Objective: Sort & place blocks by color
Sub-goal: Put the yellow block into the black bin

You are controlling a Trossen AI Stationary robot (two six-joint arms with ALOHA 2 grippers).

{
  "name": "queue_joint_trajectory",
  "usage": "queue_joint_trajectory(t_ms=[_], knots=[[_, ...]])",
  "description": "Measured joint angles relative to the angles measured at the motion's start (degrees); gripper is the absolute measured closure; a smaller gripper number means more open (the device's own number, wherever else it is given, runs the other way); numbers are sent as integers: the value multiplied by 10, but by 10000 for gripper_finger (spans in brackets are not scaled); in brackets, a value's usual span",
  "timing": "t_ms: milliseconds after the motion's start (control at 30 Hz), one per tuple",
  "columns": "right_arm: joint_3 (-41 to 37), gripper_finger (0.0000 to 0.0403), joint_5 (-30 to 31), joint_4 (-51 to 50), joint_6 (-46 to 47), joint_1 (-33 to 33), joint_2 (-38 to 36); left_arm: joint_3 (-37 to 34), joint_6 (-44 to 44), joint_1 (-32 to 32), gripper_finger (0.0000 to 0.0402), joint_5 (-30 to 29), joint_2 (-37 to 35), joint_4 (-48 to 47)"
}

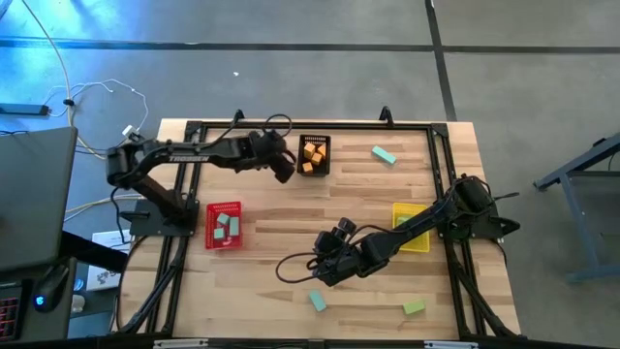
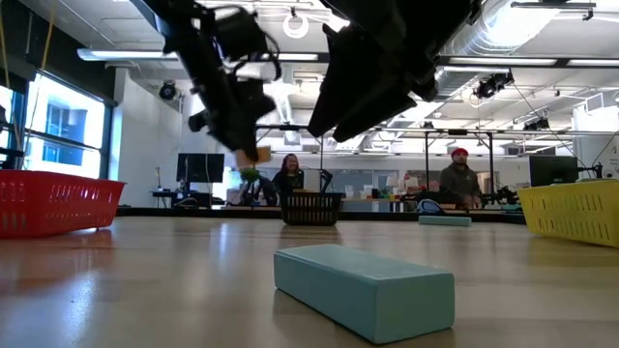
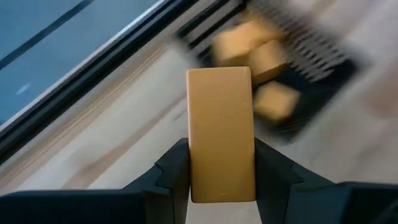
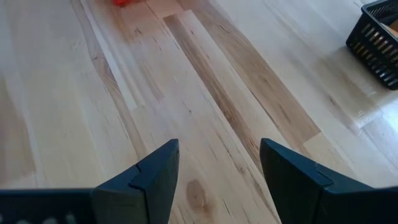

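Wooden table, three mesh baskets on it. Left gripper clamps an orange bar upright, raised just left of the black basket with orange cubes at the far edge. Right gripper hangs half open, empty, over bare wood near centre; a teal bar lies nearer.
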Motion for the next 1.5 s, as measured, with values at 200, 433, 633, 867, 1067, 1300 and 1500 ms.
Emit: queue_joint_trajectory(t_ms=[200, 433, 633, 867, 1067, 1300, 1500], knots=[[0, 192, -1, 0, 24, 0, 0, 1, 10, -35, 288, 73, -9, 72], [0, 192, -3, 0, 63, 7, 0, 1, 68, -45, 286, 111, 22, 136], [0, 192, 2, 0, 78, 12, 0, 1, 85, -21, 286, 126, 68, 152], [0, 192, -1, 0, 85, 12, 0, 0, 101, 8, 282, 164, 106, 191], [0, 192, -3, 0, 86, 14, 0, 0, 113, 19, 278, 182, 110, 217], [0, 192, 2, 0, 91, 13, 0, 0, 159, 19, 272, 164, 110, 227], [0, 192, 2, 0, 95, 13, 0, 0, 183, 19, 243, 141, 110, 240]])
